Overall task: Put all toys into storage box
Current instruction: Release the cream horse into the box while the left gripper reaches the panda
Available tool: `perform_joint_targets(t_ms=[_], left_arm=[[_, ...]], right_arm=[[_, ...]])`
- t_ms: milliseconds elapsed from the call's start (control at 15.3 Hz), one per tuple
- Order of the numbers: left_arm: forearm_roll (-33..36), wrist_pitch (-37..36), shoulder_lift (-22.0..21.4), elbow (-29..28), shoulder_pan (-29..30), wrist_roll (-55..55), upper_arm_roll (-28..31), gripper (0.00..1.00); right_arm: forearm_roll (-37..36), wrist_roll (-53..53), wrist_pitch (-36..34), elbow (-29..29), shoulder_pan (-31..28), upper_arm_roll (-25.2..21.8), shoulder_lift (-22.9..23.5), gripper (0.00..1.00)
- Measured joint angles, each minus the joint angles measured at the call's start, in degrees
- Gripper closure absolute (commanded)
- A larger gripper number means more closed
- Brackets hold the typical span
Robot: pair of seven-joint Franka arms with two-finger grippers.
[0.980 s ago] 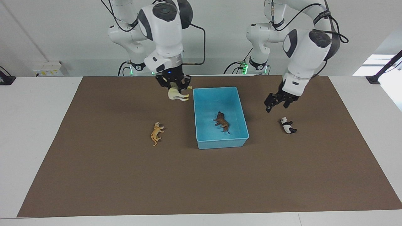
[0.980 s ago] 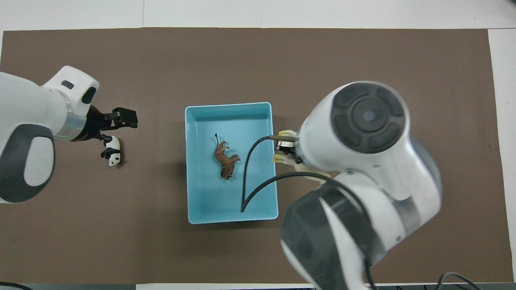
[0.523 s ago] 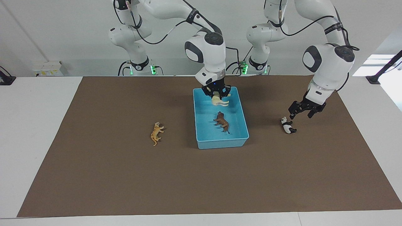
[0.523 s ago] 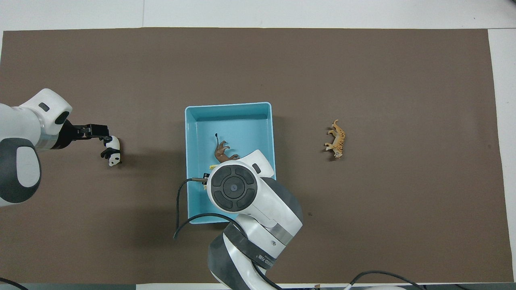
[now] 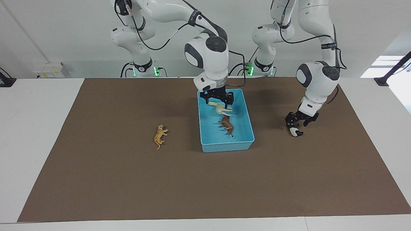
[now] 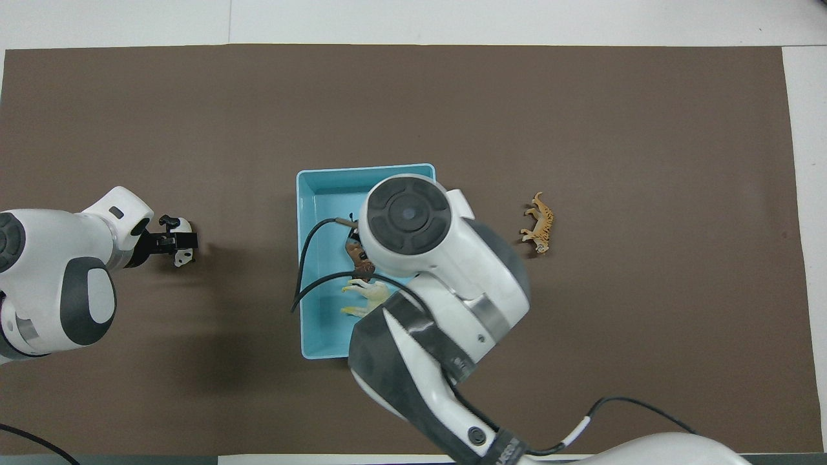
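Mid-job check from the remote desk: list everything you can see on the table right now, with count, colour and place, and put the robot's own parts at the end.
storage box: one, light blue, mid-table on the mat.
horse: one, cream-white, in the box, under the right gripper.
lion: one, brown, lying in the box beside the horse.
tiger: one, orange striped, on the mat toward the right arm's end.
panda: one, black-and-white, on the mat toward the left arm's end.
mat: one, brown, covering the table.
right gripper: over the box, jaws open above the horse.
left gripper: down over the panda, jaws open.
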Motion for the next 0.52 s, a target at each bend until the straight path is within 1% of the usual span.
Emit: perform_joint_targets(t_ms=[131, 196, 261, 327, 457, 523], left_arm=[[0.00, 0.79, 0.00, -1.17, 0.05, 0.28, -0.05, 0.01], [0.00, 1.03, -0.01, -1.45, 0.05, 0.29, -0.12, 0.13], [0.00, 1.12, -0.01, -1.56, 0.05, 0.29, -0.22, 0.32], [0.00, 1.22, -0.01, -1.56, 0.04, 0.29, -0.30, 0.54], [0.00, 1.41, -0.01, -1.56, 0.02, 0.29, -0.40, 0.88], [0.00, 1.49, -0.02, -1.56, 0.02, 0.29, -0.40, 0.91]], right_arm=[[0.05, -4.09, -4.59, 2.31, -6.11, -0.11, -1.67, 0.00], [0.04, -5.68, -5.69, 2.43, -8.74, -0.15, -2.15, 0.00], [0.00, -6.73, -6.16, 2.28, -10.99, -0.18, -2.24, 0.00], [-0.05, -8.22, -6.34, 1.78, -13.15, -0.20, -2.12, 0.00], [-0.08, -13.96, -6.35, -0.45, -17.04, -0.22, -2.15, 0.00], [-0.08, -17.26, -5.73, -2.56, -18.73, -0.22, -2.45, 0.00]])
